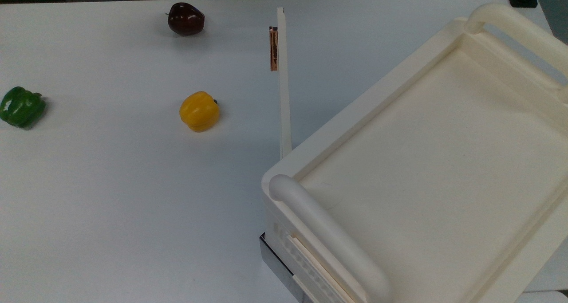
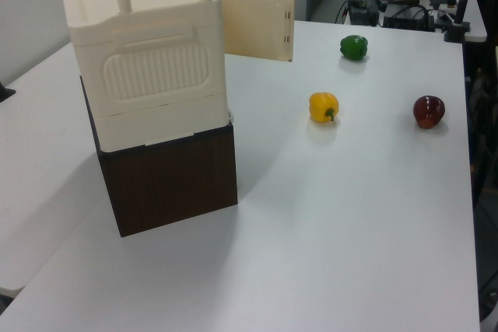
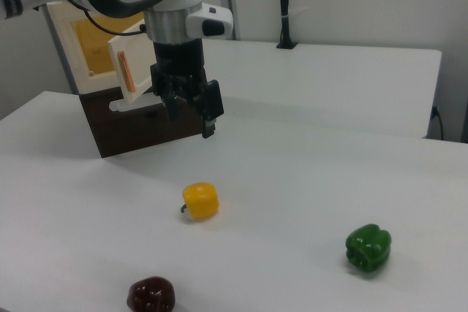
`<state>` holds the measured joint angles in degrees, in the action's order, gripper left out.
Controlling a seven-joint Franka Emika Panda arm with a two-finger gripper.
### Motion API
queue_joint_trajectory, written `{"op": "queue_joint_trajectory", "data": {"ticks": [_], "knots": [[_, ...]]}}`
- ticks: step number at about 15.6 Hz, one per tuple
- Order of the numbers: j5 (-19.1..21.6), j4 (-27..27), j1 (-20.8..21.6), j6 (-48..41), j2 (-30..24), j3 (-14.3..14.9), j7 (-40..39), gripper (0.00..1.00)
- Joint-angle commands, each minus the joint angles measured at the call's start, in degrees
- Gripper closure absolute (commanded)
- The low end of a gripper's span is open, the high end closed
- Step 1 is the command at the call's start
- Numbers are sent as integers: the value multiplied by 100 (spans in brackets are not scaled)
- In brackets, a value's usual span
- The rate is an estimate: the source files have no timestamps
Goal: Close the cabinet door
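Observation:
The cabinet [image 1: 426,161] is a large cream box at the top view's right, standing on a dark wooden base [image 2: 167,180]. Its cabinet door [image 1: 283,103] stands wide open, seen edge-on as a narrow strip reaching toward the table's far side, with a copper handle [image 1: 274,48] near its free end. The left view shows the door [image 2: 253,22] as a flat panel sticking out beside the cabinet [image 2: 144,60]. In the right view, the gripper [image 3: 191,118] hangs just right of the door [image 3: 124,71] and above the table.
A yellow pepper [image 1: 199,111] lies left of the door in the top view. A dark red apple [image 1: 186,18] sits farther back and a green pepper [image 1: 21,106] at the far left. The white table [image 1: 111,205] stretches out on the top view's left.

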<state>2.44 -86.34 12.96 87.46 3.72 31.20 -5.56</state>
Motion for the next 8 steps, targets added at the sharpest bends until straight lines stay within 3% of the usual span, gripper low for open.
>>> {"op": "queue_joint_trajectory", "data": {"ticks": [1,8], "knots": [[160,30,4,-168,-29,0,20,0],[160,30,31,-115,32,-44,46,0]]}}
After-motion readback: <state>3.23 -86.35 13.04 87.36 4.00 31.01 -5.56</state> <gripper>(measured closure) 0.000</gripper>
